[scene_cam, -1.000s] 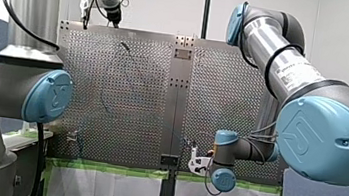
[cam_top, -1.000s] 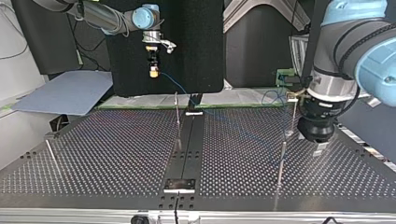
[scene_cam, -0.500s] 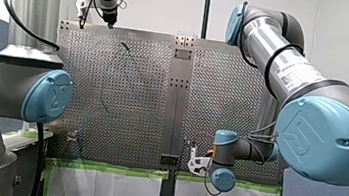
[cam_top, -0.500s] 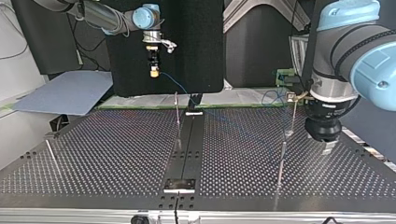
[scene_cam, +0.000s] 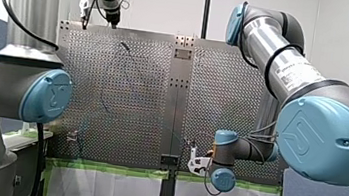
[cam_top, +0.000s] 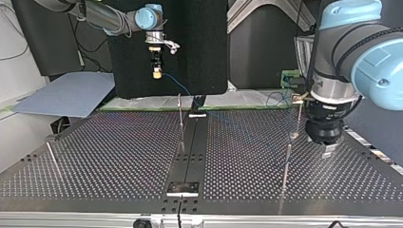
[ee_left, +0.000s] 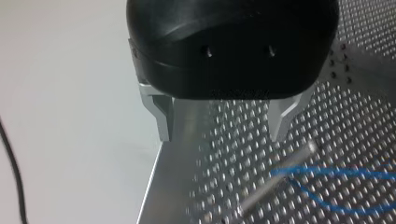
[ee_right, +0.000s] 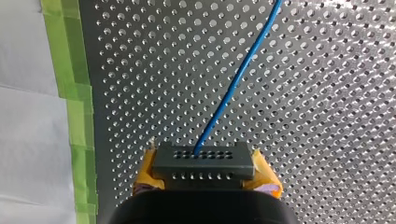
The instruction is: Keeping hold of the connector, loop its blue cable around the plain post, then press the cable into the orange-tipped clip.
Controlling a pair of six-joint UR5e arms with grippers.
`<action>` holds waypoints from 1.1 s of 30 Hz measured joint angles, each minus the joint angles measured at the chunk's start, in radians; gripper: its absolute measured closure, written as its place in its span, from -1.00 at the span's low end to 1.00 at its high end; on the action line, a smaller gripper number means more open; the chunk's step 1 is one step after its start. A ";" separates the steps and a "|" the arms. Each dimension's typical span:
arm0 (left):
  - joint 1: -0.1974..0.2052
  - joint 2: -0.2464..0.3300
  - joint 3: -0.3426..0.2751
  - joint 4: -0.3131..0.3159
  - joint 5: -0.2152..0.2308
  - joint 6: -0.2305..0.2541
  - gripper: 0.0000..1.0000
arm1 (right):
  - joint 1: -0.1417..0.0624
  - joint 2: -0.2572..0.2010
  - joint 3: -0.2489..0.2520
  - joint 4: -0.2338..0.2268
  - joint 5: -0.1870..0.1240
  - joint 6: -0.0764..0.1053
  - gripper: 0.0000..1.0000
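Front and top views face each other — across the table.

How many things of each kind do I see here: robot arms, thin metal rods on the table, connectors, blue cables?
robot arms: 2
thin metal rods: 4
connector: 1
blue cable: 1
Total: 8

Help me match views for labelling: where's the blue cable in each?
Front view: blue cable, faint, left of centre.
Top view: cable trailing from my right claw.
Left wrist view: cable near a post.
Right wrist view: cable leaving the held connector.
Shared landmark: perforated table.
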 joint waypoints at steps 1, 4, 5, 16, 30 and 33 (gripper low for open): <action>-0.009 0.000 0.000 0.009 0.010 0.000 -1.00 | 0.000 0.000 0.000 0.002 0.000 0.000 1.00; -0.035 -0.001 0.001 0.035 0.037 -0.005 -1.00 | 0.000 0.000 -0.001 0.005 0.000 0.000 1.00; -0.044 -0.002 0.001 0.044 0.046 -0.007 -1.00 | 0.000 0.000 -0.001 0.005 0.000 0.000 1.00; -0.159 -0.078 0.001 0.159 -0.008 0.036 -1.00 | 0.000 0.000 -0.001 0.004 0.000 0.001 1.00; -0.299 -0.183 -0.021 0.302 -0.149 0.139 -1.00 | 0.000 0.000 -0.006 0.007 -0.010 0.007 1.00; -0.316 -0.188 -0.036 0.332 -0.179 0.151 -1.00 | 0.000 0.000 -0.007 0.008 -0.012 0.009 1.00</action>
